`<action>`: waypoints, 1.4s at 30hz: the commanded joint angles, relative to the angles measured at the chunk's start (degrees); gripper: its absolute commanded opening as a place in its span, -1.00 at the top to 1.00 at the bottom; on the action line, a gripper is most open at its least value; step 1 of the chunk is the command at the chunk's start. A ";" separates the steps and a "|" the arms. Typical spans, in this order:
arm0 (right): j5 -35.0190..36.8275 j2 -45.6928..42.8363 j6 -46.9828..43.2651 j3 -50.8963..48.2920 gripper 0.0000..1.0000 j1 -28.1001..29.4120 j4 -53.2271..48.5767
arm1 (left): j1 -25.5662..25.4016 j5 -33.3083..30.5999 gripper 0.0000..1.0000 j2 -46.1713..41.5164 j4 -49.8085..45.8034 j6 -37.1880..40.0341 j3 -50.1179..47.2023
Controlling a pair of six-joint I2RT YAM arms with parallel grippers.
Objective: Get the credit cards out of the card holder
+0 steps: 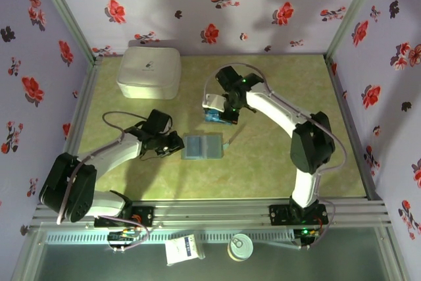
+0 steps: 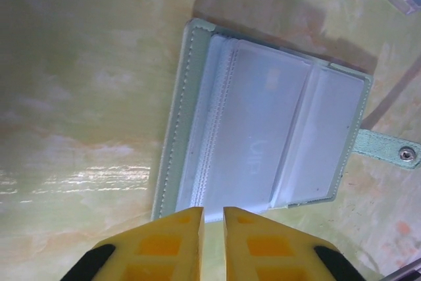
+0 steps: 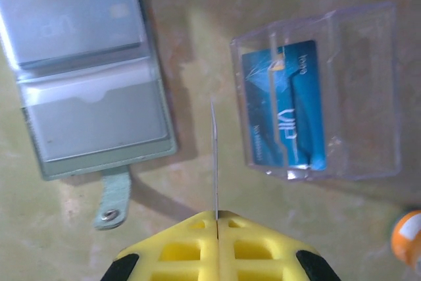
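Right gripper (image 3: 216,214) pinches thin card (image 3: 214,153) — left gripper (image 2: 212,210) ajar over card holder (image 2: 263,129).

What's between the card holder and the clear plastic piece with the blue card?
Bare table; over the gap the right claw pinches a thin card edge-on. Right wrist view shows it.

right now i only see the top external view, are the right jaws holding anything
observer: yes, the right jaws are shut on a thin card, edge-on to the right wrist camera, colour unclear
operator: and the blue one
observer: the blue card lies in or under the clear plastic piece, apart from the card holder
operator: left jaws?
observer: narrowly apart, tips at the holder's edge
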 commanded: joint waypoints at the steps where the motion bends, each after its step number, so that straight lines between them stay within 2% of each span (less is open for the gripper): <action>1: 0.79 4.19 -4.82 6.44 1.00 -0.60 -5.73 | 0.37 -1.07 0.67 -1.42 -0.92 -1.25 -0.65; 11: -0.43 15.84 -6.93 23.11 1.00 -1.97 -13.17 | 0.42 -1.13 0.61 -0.95 -0.68 -1.49 -0.87; 20: -1.39 23.42 -8.33 32.72 1.00 -3.25 -17.06 | 0.55 -0.93 0.60 0.10 -0.48 -1.04 -0.57; 42: -7.13 26.78 -7.03 32.13 1.00 -3.34 -14.93 | 0.90 -0.57 0.59 1.76 -0.17 -0.74 0.17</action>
